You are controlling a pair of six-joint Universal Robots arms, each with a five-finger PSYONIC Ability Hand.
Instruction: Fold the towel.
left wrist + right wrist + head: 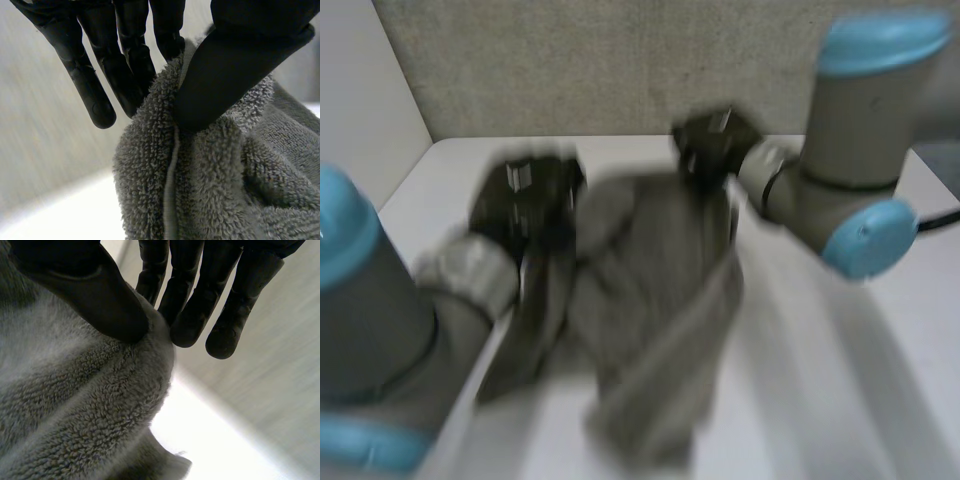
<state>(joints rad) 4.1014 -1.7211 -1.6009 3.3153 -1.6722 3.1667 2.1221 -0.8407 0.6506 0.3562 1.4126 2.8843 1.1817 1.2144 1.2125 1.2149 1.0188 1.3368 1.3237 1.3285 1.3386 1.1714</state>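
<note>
- One grey towel hangs bunched between two hands, over the white worktop.
- Left hand pinches its edge, thumb against fingers.
- Right hand pinches another edge the same way.

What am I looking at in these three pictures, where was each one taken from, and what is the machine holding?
This is a robot with two grey arms with light-blue caps, each ending in a black hand with fingers and a thumb. The head view looks down from between and behind the arms at a white table. There the black left hand and the black right hand hold up a grey terry-cloth towel between them, with its lower part hanging toward the table. The other two pictures come from cameras on the wrists, each looking along its own hand's palm. In the left wrist view the thumb pinches the towel's hemmed edge against the fingers. In the right wrist view that hand's thumb presses a fold of the towel against its fingers in the same way.
</note>
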